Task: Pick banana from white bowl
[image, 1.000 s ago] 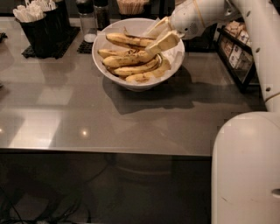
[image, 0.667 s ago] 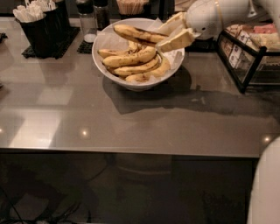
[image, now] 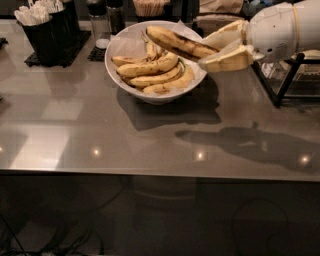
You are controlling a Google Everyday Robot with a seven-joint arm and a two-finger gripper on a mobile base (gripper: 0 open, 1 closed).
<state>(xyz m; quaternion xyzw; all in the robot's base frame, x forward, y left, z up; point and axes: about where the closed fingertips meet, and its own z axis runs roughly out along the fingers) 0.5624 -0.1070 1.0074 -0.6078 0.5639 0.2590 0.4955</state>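
The white bowl (image: 125, 75) stands at the back middle of the grey counter, lined with white paper. Several yellow bananas (image: 147, 67) lie in it. My gripper (image: 212, 50) reaches in from the right, above the bowl's right rim, and is shut on the banana (image: 175, 42), a long, nearly straight one with dark brown streaks. The banana is lifted above the others and points up to the left over the bowl. Its right end is hidden between the cream fingers (image: 227, 59).
A black holder with white utensils (image: 42, 27) stands at the back left. Shakers (image: 100, 20) and a cup of sticks (image: 150, 7) stand behind the bowl. A black wire rack (image: 290, 80) is at the right. The counter's front edge (image: 150, 172) runs across the middle.
The gripper has lifted the streaked banana up out of the pile and drawn it to the right. The camera has not moved.
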